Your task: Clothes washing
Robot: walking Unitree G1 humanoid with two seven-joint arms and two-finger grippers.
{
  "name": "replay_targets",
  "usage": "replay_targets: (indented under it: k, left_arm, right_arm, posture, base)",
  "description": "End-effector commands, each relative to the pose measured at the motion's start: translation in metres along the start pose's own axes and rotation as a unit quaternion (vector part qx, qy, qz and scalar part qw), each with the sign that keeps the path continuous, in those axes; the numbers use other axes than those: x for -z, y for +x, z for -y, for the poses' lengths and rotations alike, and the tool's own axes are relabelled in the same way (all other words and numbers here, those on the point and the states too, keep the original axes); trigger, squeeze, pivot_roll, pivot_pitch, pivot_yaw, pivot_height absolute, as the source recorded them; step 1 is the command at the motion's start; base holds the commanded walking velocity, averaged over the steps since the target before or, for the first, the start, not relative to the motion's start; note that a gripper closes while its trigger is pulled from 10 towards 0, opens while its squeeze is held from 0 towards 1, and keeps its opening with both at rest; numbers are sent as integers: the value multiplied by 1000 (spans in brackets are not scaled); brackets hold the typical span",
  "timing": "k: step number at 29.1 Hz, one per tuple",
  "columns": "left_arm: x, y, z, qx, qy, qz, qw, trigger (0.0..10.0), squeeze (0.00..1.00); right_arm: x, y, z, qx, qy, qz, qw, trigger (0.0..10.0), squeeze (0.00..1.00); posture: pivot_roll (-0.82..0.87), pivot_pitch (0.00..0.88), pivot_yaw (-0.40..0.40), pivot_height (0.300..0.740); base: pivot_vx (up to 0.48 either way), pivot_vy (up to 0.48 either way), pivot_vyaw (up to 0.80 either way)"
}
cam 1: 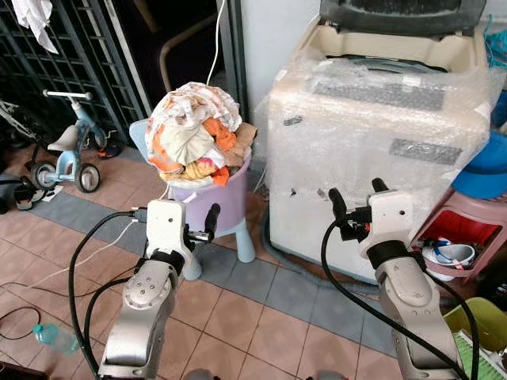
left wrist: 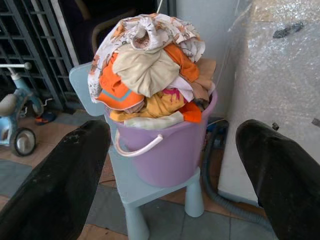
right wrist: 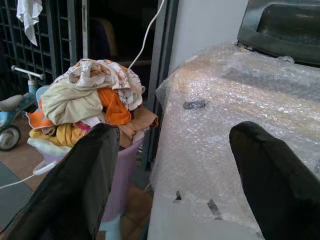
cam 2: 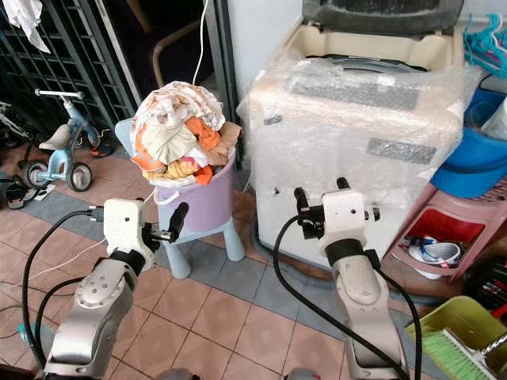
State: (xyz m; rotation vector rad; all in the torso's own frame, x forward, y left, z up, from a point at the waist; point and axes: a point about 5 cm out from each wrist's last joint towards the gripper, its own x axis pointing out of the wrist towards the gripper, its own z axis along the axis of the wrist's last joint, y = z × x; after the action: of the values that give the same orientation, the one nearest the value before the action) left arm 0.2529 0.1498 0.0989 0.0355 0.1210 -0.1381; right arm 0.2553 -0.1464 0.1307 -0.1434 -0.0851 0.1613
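Clothes [cam 1: 196, 136] heap in a purple bucket [left wrist: 167, 147] on a pale-blue stool [cam 1: 242, 233], just beside the bubble-wrapped washing machine [cam 1: 372, 134] — tiled floor [cam 1: 261, 317]. Left gripper [cam 1: 200, 229] and right gripper [cam 1: 358, 196] hover before it — fingers wide, empty.

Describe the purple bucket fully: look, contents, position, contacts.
The purple bucket looks like smooth plastic, with a white handle hanging down its front. It stands upright on a pale blue child's chair, left of the bubble-wrapped washing machine. Clothes in orange, cream, yellow and patterned white are heaped above its rim. Neither gripper touches it.
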Motion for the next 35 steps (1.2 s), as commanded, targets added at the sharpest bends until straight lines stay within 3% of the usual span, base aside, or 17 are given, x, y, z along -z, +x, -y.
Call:
replay_targets:
  k: [1,7,10,12,13,20,27,35]
  left_arm:
    - [-7,5,8,18,-3,20,1000,10000,0]
    - [-10,6,7,21,-12,26,999,10000,0]
    - [-8,5,4,15,-13,23,1000,10000,0]
    - [-6,4,3,9,-13,19,1000,10000,0]
    - [-6,4,4,8,-13,20,1000,10000,0]
    - [-6,7,6,8,-20,19,1000,10000,0]
    - [-7,9,10,15,-23,17,999,10000,0]
    - [-6,10,12,16,-27,15,999,10000,0]
  right_arm:
    - [0,1,8,12,-10,-2,1000,10000,0]
    - [0,7,11,29,-38,-7,999,10000,0]
    - [0,10,9,29,-29,-1,999,10000,0]
    - [-2,11,7,35,-46,9,998,10000,0]
    - [-1,11,7,36,-30,0,999,10000,0]
    - [-3,11,5,8,-57,8,998,10000,0]
    - [-5,15,6,16,-54,16,998,10000,0]
    - [-6,20,2,9,-49,21,999,10000,0]
  posture:
    - [-87,17,41,740]
    - [-85,18,38,740]
    - [-83,20,36,740]
    - [-81,22,35,740]
    - [-81,22,35,740]
    - [-83,26,36,740]
    - [-82,28,37,740]
    - [-75,25,34,740]
  base:
    - [0,0,0]
    - [293,0,0]
    - [454,0,0]
    - [454,0,0]
    - [454,0,0]
    - [447,0,0]
    - [397,268,778]
    - [392,275,0]
